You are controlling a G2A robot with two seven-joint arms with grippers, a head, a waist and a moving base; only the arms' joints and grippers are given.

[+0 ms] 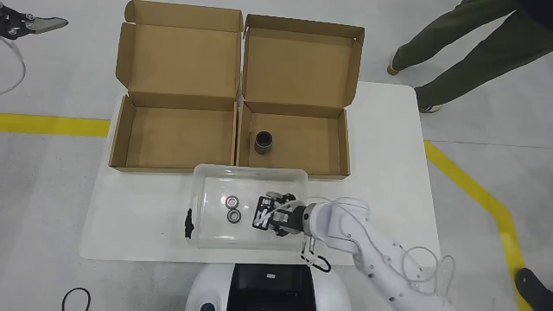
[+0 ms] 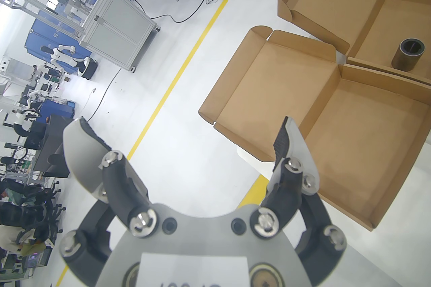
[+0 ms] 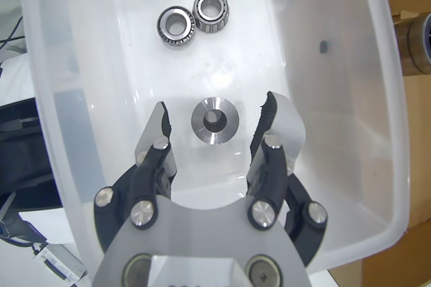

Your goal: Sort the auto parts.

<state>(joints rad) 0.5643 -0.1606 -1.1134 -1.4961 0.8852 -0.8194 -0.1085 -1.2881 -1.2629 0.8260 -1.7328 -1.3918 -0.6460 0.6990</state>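
A clear plastic bin (image 1: 207,173) (image 3: 380,120) stands at the table's front. Two roller bearings (image 3: 176,27) (image 3: 211,13) lie side by side in it, also seen from above as bearings (image 1: 232,207). A steel cone-shaped bushing (image 3: 215,125) lies on the bin floor between the fingers of my right gripper (image 3: 215,120) (image 1: 264,212), which is open around it without touching. A dark cylindrical sleeve (image 1: 263,143) (image 2: 409,55) stands in the right cardboard box (image 1: 324,147). My left gripper (image 2: 183,142) (image 1: 39,24) hangs open and empty off the table, far left.
The left cardboard box (image 1: 173,138) (image 2: 357,140) is open with nothing in it. A small black part (image 1: 187,222) lies on the left rim of the bin. A person's legs (image 1: 467,26) stand beyond the table's far right corner.
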